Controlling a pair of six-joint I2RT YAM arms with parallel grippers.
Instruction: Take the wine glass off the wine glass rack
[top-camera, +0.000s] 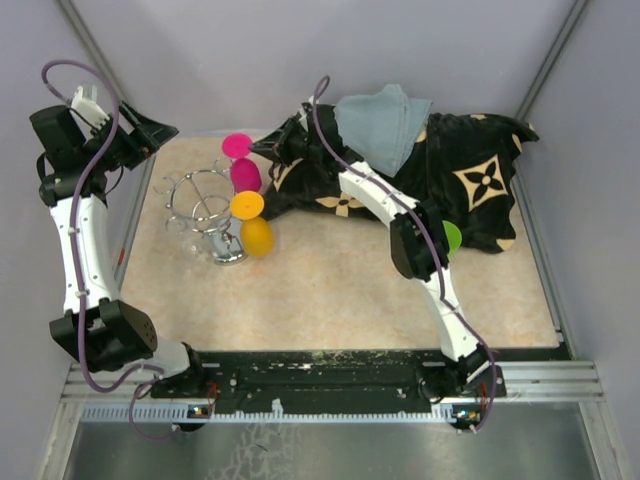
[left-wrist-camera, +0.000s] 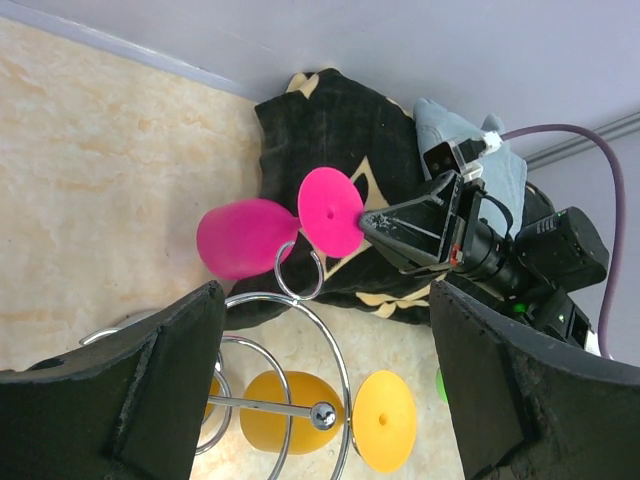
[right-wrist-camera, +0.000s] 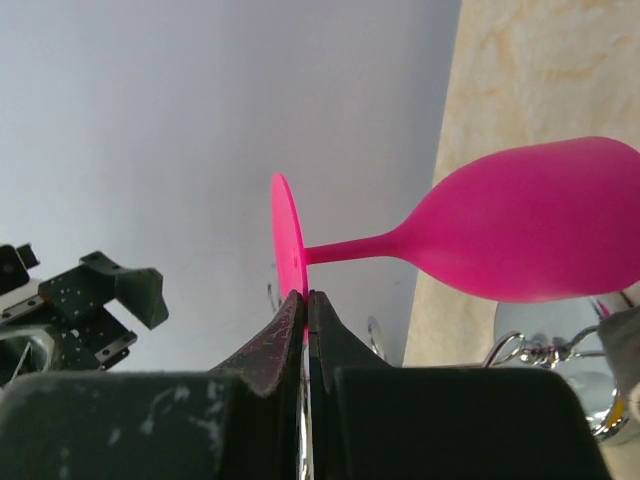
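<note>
My right hand (right-wrist-camera: 306, 296) pinches pink glass (right-wrist-camera: 530, 235) by its thin foot edge; seems light, stiff, slick; stem likely firmer hold.

Black monogram blanket (top-camera: 470, 170) bunched up back right, grey-blue cloth (top-camera: 385, 125) on top. Something green (top-camera: 452, 237) at its front edge

1. Table (top-camera: 340, 290): beige marbled top.
2. Wine glass rack (top-camera: 205, 212): chrome wire, standing on its round base at the table's left rear.
3. Black cloth (top-camera: 470, 180), tan flower pattern: crumpled, just right of the rack.
4. Small green item (top-camera: 452, 237): farther right of the rack, at the cloth's near edge, mostly hidden.
</note>
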